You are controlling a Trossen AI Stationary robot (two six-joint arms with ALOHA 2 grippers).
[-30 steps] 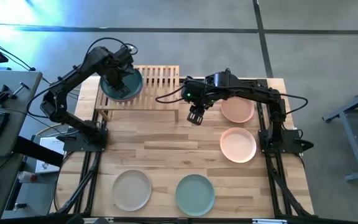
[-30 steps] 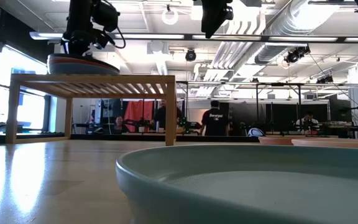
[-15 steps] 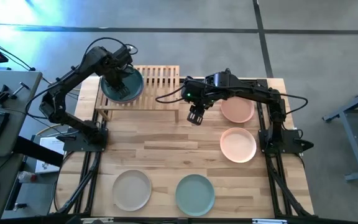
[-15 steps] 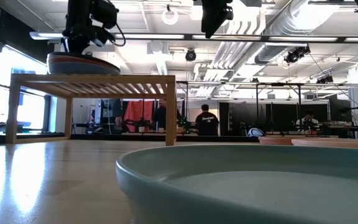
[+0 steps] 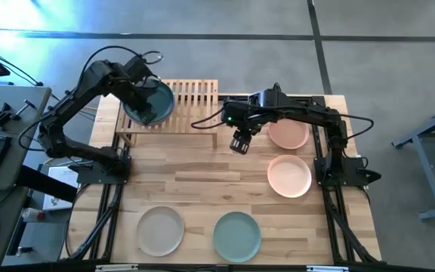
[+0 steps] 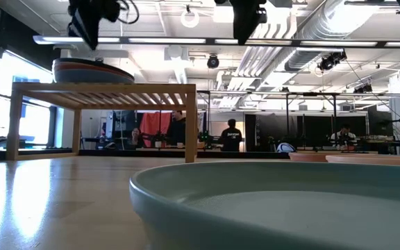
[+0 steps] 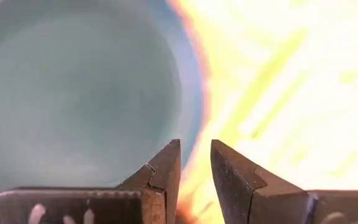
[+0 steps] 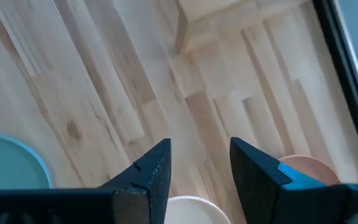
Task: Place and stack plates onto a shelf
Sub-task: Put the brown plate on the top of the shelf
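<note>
A stack of plates with the dark teal plate on top sits on the left end of the slatted wooden shelf. In the low view the stack rests on the shelf top. My left gripper hangs open just above the stack, touching nothing. In its wrist view the gripper is over the teal plate's rim, with blue and red rims showing below. My right gripper waits open above the table by the shelf's right end.
Two peach plates lie at the table's right side. A beige plate and a sage green plate lie near the front edge. The shelf's right half shows bare slats. People stand in the room behind the table.
My left gripper has risen off the top of the plate stack, and its arm has drawn back toward the table's left. The stack stays where it was on the shelf.
</note>
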